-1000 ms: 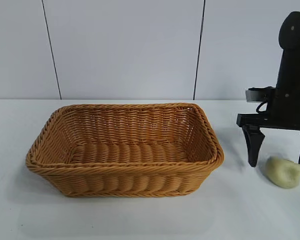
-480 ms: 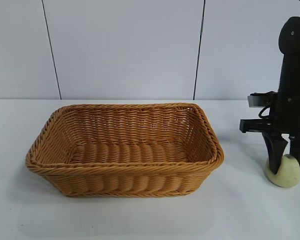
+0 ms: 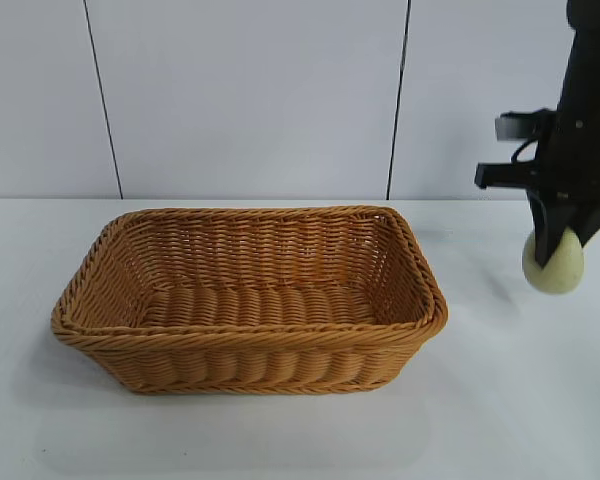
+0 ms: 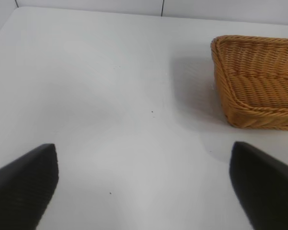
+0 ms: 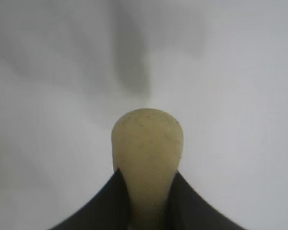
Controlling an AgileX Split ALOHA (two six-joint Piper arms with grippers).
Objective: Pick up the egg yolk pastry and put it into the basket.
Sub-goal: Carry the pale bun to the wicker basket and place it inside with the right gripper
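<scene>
The pale cream-yellow egg yolk pastry (image 3: 555, 268) hangs above the table at the far right, pinched between the black fingers of my right gripper (image 3: 557, 255). In the right wrist view the pastry (image 5: 147, 143) bulges out from between the two fingers, squeezed narrow where they hold it. The orange-brown woven basket (image 3: 248, 345) sits mid-table, to the left of the pastry, and holds nothing. My left gripper (image 4: 144, 187) is out of the exterior view; its wrist view shows both fingers wide apart over bare table, with a corner of the basket (image 4: 240, 103) beyond.
White table (image 3: 520, 420) all round the basket, with a white panelled wall behind. The right arm stands upright at the right edge of the exterior view.
My right gripper closed on the pastry where it lay on the table, then lifted it clear of the surface. The left gripper has not moved.
</scene>
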